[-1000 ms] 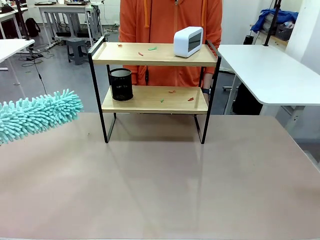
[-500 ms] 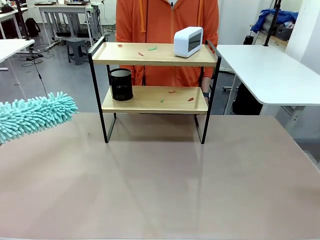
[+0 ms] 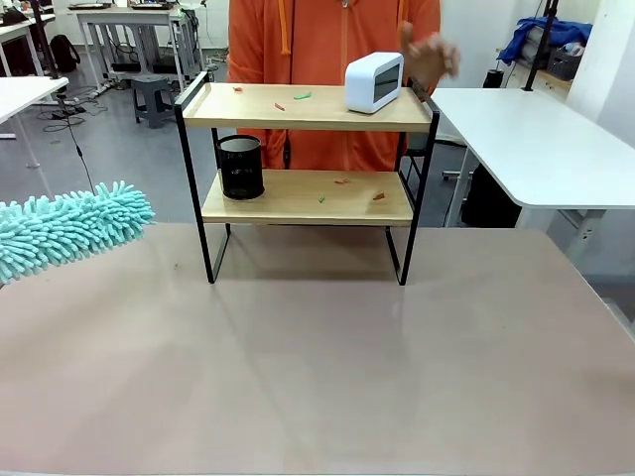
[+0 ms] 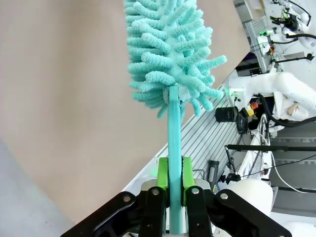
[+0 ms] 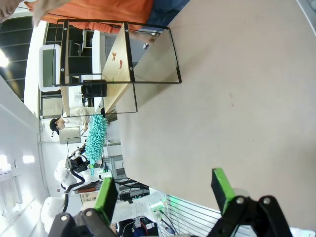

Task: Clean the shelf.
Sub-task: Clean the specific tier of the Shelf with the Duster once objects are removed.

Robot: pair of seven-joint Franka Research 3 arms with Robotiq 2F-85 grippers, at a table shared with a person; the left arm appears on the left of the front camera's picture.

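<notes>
- The shelf (image 3: pixel 248 107) stands on the far half of the table (image 3: pixel 317 367), about centred. Its open front faces the robot's side.
- It has a thin black metal frame, two light wooden boards one above the other, and black rails raised at both short ends of the top board.
- On the top board, a white box with a dark screen (image 3: pixel 374 81) sits towards the right end, tilted back. Loose bits lie to its left: a green scrap (image 3: pixel 302 96), a red scrap (image 3: pixel 279 106) and a small orange one (image 3: pixel 238 89).
- On the lower board, a black mesh cup (image 3: pixel 241 167) stands upright at the left end. Three more scraps lie right of the middle: orange (image 3: pixel 341 180), green (image 3: pixel 320 198), red (image 3: pixel 378 195).
- A person in an orange hoodie (image 3: pixel 317 40) stands just behind the shelf. One raised hand (image 3: pixel 429 58) is blurred, just beside the white box; I cannot tell whether it touches.
- A teal fluffy duster (image 3: pixel 69 226) hangs over the table's left edge, well apart from the shelf, its tip pointing towards it.
- The left gripper (image 4: pixel 175 170) has its green pads clamped on the duster's flat teal handle (image 4: pixel 174 133).
- The right gripper (image 5: pixel 164 191) has its jaws spread wide and holds nothing, above bare table on the near side.
</notes>
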